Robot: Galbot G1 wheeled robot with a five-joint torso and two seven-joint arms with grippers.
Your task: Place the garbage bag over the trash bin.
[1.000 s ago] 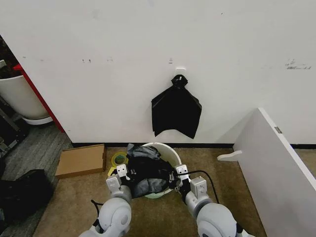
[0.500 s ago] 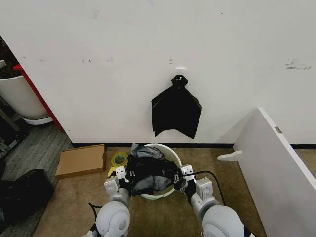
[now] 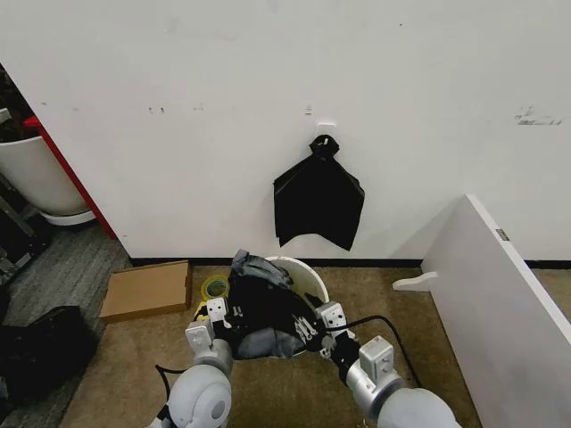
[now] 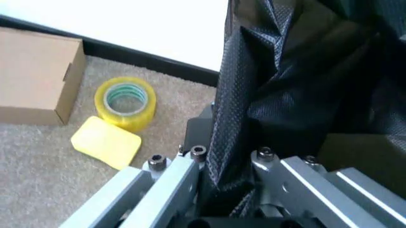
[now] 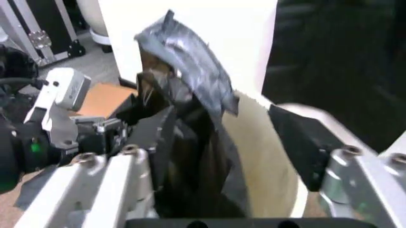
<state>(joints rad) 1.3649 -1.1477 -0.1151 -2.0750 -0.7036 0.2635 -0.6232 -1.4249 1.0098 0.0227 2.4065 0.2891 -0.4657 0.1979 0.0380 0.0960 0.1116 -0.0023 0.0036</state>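
My left gripper (image 4: pixel 228 190) is clamped on a fold of the garbage bag (image 3: pixel 265 306), which drapes over the near side of the trash bin (image 3: pixel 306 278). My right gripper (image 5: pixel 222 147) stands wide open at the bin's rim, one finger (image 5: pixel 155 137) against the bag. Beyond, a roll of tape (image 4: pixel 125 103) lies on the carpet.

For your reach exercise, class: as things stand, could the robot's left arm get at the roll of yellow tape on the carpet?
Probably not yet. The left gripper has its jaws shut on the crinkly black plastic garbage bag, so it is occupied, though the yellow tape roll lies uncovered close beside it on the carpet.
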